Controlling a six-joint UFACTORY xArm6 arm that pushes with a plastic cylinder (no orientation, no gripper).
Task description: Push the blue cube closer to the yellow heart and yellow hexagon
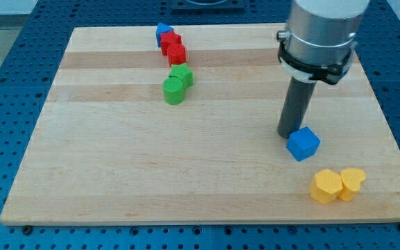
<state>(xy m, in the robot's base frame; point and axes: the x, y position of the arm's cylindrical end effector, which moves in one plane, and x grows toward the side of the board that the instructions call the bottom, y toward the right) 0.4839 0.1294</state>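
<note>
The blue cube [303,144] lies at the right of the wooden board [117,180]. My tip [288,134] stands right against the cube's upper left side. The yellow hexagon [324,186] and the yellow heart [352,182] lie side by side, touching, below and to the right of the cube, near the board's bottom right corner. A small gap separates the cube from the hexagon.
Near the top centre a second blue block [162,31] sits above two red blocks [171,40] [176,54] in a short column. Below them lie two green blocks [182,75] [174,90], touching each other.
</note>
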